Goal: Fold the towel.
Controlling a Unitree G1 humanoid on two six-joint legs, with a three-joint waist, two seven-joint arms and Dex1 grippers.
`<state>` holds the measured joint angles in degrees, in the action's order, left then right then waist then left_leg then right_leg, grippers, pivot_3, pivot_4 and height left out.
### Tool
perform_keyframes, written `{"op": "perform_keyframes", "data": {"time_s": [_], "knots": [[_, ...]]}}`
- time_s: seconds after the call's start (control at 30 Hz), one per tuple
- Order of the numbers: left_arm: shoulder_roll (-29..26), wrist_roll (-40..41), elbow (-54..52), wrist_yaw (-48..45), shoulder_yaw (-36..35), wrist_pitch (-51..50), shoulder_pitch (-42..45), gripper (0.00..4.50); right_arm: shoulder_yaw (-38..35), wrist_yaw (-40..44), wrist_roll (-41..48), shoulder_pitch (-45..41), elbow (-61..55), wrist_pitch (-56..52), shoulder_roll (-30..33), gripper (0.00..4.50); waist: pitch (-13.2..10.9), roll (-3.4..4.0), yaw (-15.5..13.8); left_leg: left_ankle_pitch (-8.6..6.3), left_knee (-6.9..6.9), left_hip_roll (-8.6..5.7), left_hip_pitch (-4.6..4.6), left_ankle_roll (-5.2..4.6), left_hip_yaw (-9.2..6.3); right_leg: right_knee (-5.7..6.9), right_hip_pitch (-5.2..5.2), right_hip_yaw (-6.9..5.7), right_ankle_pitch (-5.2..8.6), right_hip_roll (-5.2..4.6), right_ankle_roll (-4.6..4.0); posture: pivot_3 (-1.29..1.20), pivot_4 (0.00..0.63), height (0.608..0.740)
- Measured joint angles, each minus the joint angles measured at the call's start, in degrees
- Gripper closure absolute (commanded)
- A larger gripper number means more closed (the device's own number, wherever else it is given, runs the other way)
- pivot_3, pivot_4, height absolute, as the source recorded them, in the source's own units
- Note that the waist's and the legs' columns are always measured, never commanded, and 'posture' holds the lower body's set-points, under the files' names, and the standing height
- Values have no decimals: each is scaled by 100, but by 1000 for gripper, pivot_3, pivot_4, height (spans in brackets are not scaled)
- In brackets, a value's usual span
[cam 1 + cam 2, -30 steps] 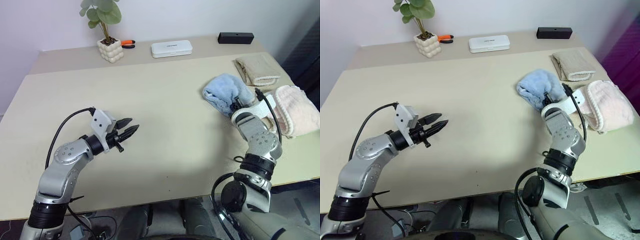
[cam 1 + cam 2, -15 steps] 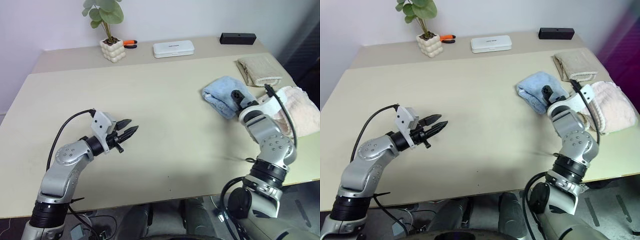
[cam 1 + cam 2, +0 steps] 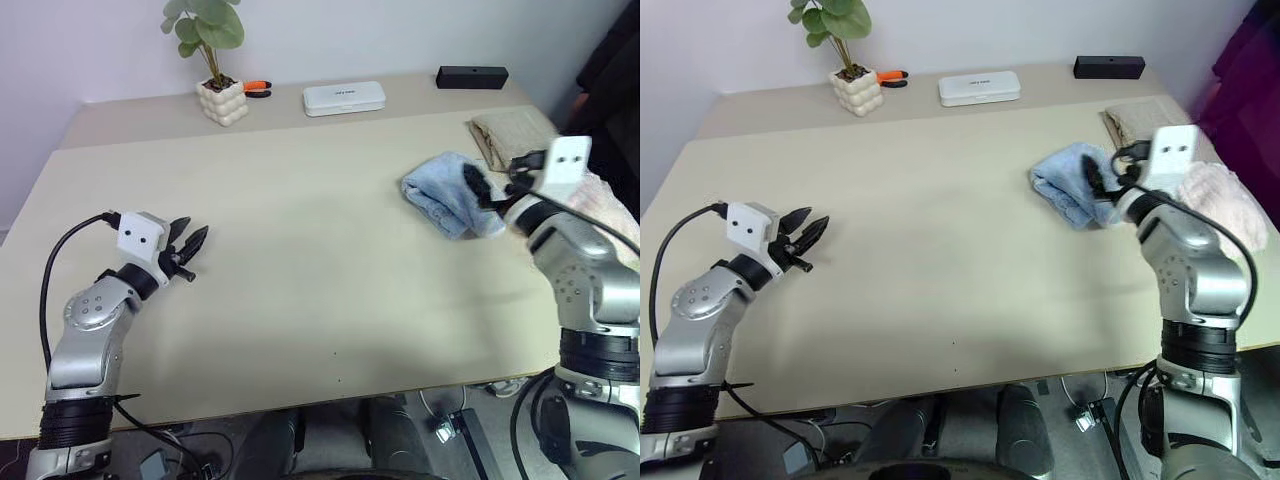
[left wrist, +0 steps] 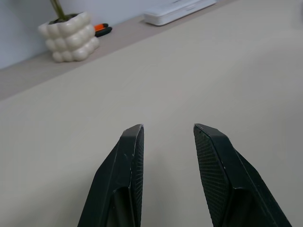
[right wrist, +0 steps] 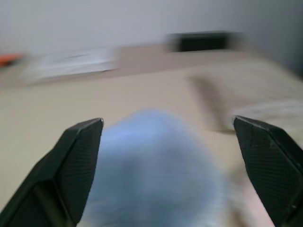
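The light blue towel [image 3: 440,190] lies loosely folded in a compact bundle on the right side of the table [image 3: 320,250]. My right gripper [image 3: 482,188] hovers just above the towel's near right end, level and open wide. In the right wrist view the towel [image 5: 151,161] shows blurred between the spread fingertips [image 5: 85,130], and nothing is gripped. My left gripper [image 3: 190,240] hangs over bare tabletop far to the left. Its jaws stand a little apart and hold nothing, as the left wrist view [image 4: 170,128] shows.
A beige folded towel [image 3: 512,135] and a pale pink fluffy towel [image 3: 1230,200] lie right of the blue one. Along the back edge stand a potted plant [image 3: 221,100], an orange-handled tool [image 3: 258,87], a white box [image 3: 345,97] and a black box [image 3: 472,76].
My right gripper has opened wide, rolled at the wrist and risen off the towel. The left arm has swung out to the left. The towel stays where it lay.
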<state>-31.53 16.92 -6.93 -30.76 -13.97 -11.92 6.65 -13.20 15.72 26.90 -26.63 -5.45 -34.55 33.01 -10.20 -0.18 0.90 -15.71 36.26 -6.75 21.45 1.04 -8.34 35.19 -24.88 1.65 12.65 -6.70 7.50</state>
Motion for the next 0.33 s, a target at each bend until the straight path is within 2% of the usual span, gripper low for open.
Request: {"op": "perform_keyframes", "data": {"time_s": [0.2,0.33], "knots": [[-103,177,-702,-123,-305,-161,-939,2857,1060,2035,-146,184,74,572,250,45,-3,-5,6,-5,1,5,-2,-7,-4,-5,-1,1,0,-2,0,0,150,740],[-100,333,-1152,-92,-525,-307,-1332,2857,1303,2597,-270,79,461,778,241,45,-3,-6,-46,-6,6,5,-2,-7,-7,-3,0,0,-3,-2,-4,0,150,740]]}}
